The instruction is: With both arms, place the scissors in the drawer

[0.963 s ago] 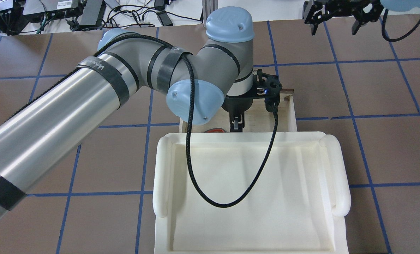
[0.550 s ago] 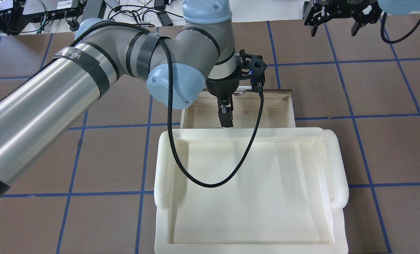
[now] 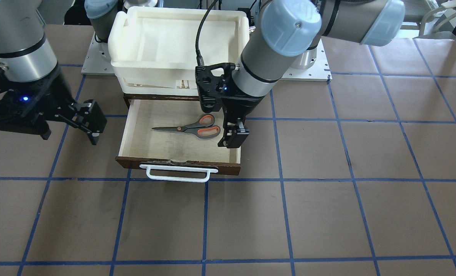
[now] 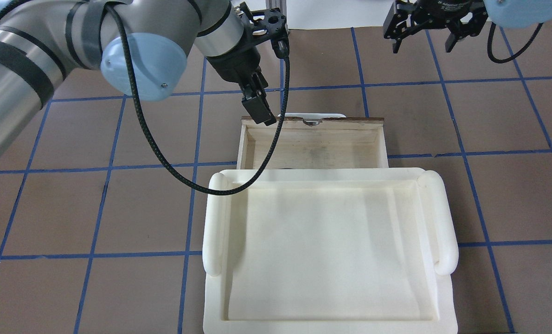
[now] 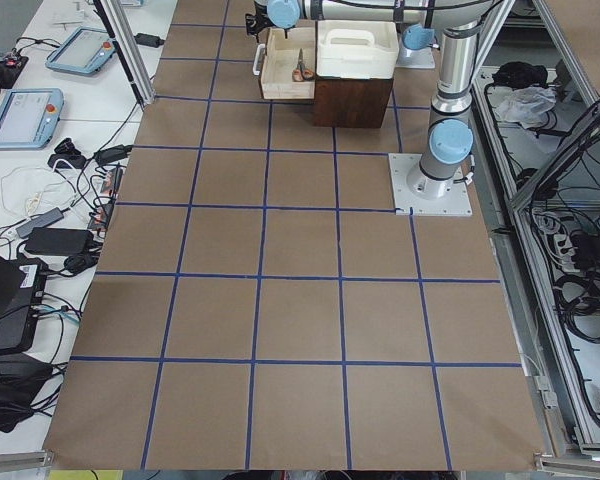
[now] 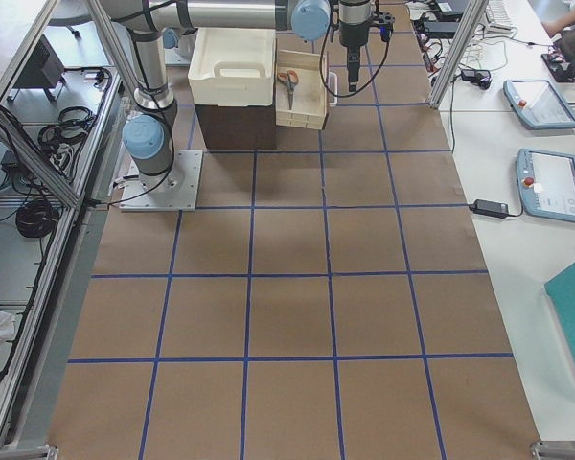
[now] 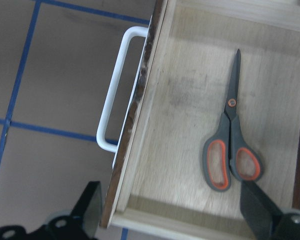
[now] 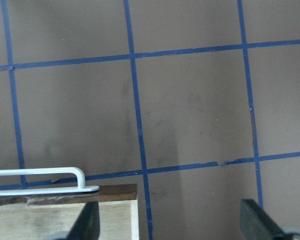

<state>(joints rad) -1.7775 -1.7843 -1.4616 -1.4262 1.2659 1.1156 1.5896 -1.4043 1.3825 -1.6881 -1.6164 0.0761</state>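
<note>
The scissors lie flat inside the open drawer, just beside and under the left gripper. Its fingers are spread wide and hold nothing. The right gripper is wide open and empty too, off past the drawer's other side. Putting the scissors in looks done. I think only pushing the drawer shut is left.

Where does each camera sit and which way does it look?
Front: across table, facing robot; left pincer, right pincer.
Overhead: behind robot, looking down; left arm looms.
Left side: table's end, looking along; left arm's base.
Right side: opposite end, likewise; right arm's base.
Left wrist: down into drawer; own fingertips.
Right wrist: down at table; own fingertips.
Shared: front and left wrist show scissors.
</note>
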